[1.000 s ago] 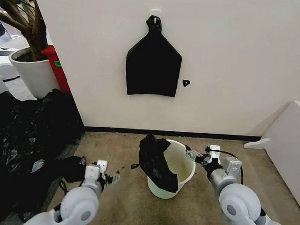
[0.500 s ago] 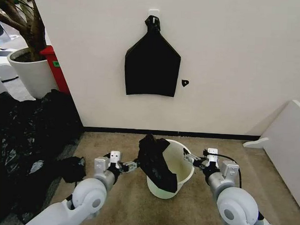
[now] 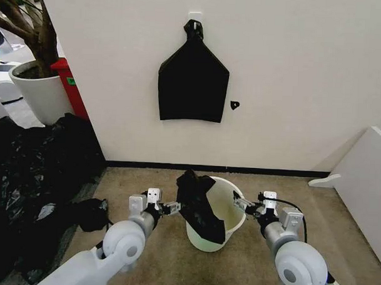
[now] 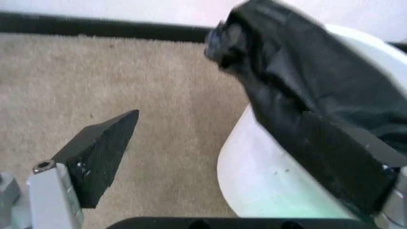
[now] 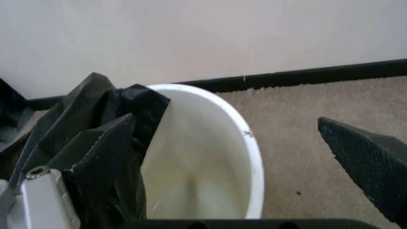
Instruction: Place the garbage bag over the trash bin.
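Here the trash bin stands on the carpet between the two end effectors, its mouth only partly covered: the garbage bag is draped over the rim on the side nearest the left end effector, hanging down the outer wall and bunched up above the rim, while the far half of the white interior lies bare. The left end effector is spread wide, released, one finger over the carpet and the other pressed against the bag-covered side of the bin. The right end effector is likewise released, its fingers apart at the uncovered rim, one finger over the bare interior and the other outside above the carpet. Beyond both, a flat black bag hangs on the wall. Well off to the left end effector's outer side lies a heap of black plastic sheeting, with a white plant pot behind it.
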